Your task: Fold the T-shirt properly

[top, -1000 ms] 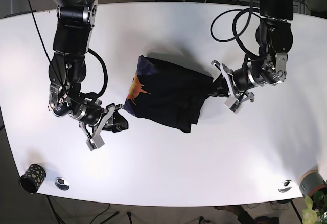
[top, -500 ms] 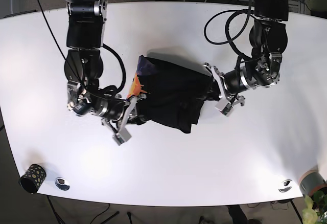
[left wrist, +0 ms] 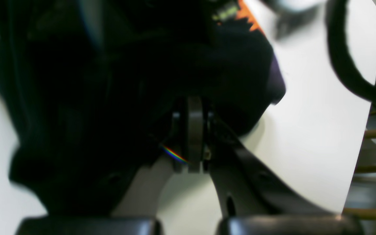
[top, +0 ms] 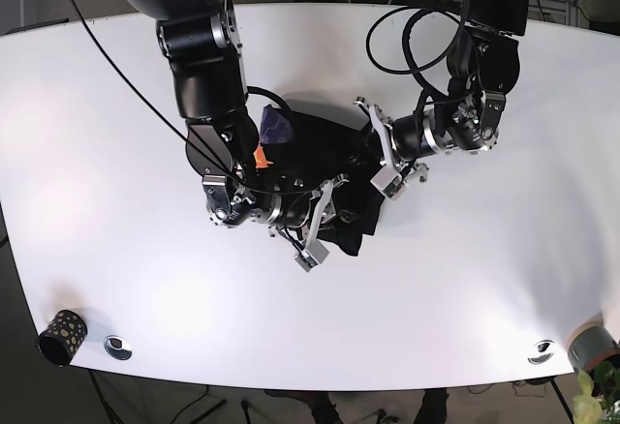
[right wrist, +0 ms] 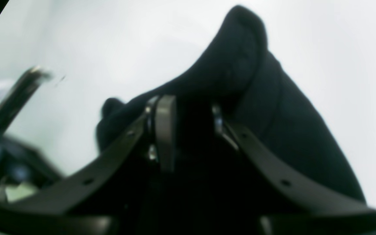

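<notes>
Right arm's fingers are part open above the dark navy cotton T-shirt. Beyond them, the left arm's fingers are shut above the shirt, the bunched cloth lying beneath both on the white counter.

A white table with rounded corners carries everything. A dark T-shirt lies bunched near its middle. Well away from the T-shirt, at the near-left corner, stands a small dotted cup, with a round metal fitting just beside it. A second fitting sits at the near-right corner.
</notes>
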Controlling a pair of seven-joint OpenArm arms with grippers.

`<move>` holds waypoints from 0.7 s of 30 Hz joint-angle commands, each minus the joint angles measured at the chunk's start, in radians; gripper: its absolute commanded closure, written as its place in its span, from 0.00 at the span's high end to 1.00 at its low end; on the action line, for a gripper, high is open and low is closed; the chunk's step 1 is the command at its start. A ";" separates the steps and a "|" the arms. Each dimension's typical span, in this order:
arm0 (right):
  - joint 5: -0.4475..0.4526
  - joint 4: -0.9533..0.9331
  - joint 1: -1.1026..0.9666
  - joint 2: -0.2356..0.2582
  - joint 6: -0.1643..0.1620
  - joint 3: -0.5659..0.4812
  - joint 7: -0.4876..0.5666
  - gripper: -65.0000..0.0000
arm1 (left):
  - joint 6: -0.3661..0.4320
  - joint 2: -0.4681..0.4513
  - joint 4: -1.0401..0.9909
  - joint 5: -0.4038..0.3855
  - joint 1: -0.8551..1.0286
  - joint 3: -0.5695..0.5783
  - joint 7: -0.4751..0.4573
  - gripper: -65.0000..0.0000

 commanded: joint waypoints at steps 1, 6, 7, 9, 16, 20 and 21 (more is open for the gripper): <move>0.008 -0.068 0.066 -0.008 0.009 0.005 0.072 0.20 | -0.005 -0.013 0.008 -0.012 -0.011 -0.003 -0.022 0.01; 0.017 -0.206 0.152 -0.014 0.009 0.006 0.178 0.20 | -0.005 -0.033 0.008 0.048 0.011 0.000 -0.022 0.01; 0.019 -0.210 0.161 -0.014 0.009 0.006 0.186 0.20 | -0.005 -0.033 0.008 0.057 0.015 -0.001 -0.022 0.01; 0.019 -0.211 0.182 -0.014 0.009 0.006 0.189 0.20 | -0.005 -0.039 0.009 0.065 0.021 -0.001 -0.022 0.01; 0.020 -0.150 0.213 0.023 0.009 0.114 0.071 0.20 | -0.005 -0.050 0.056 0.064 0.023 -0.017 -0.022 0.01; 0.019 0.013 0.141 0.060 0.009 0.212 -0.020 0.20 | -0.005 -0.055 0.129 0.064 0.044 -0.077 -0.022 0.01; 0.019 0.056 0.122 0.075 0.009 0.230 -0.041 0.20 | -0.005 -0.055 0.146 0.064 0.044 -0.090 -0.019 0.01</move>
